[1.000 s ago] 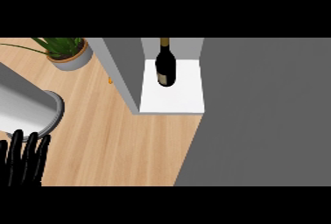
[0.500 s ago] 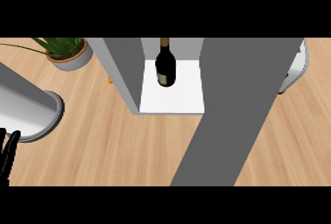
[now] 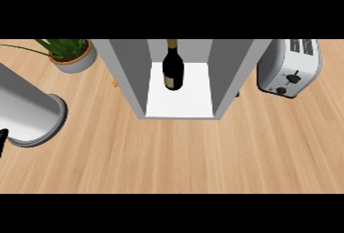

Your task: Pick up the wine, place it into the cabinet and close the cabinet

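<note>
Your left hand point(image 3: 2, 140) was mostly cut off at the left edge; plant point(image 3: 67, 51) and toaster point(image 3: 290, 63) got clipped up top.

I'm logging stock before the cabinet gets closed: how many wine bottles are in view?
1. The wine bottle stands inside the cabinet, on its white floor. Others could be hidden behind its walls.

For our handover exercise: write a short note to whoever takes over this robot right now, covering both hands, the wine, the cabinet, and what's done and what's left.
Left hand: only a sliver shows at the view's left edge, beside a grey round object; its state cannot be told.
Right hand: out of view.
Wine bottle: upright inside the cabinet, on its white floor, no hand on it.
Done: wine placed.
Left: close the cabinet; its front stands open toward the robot.
</note>
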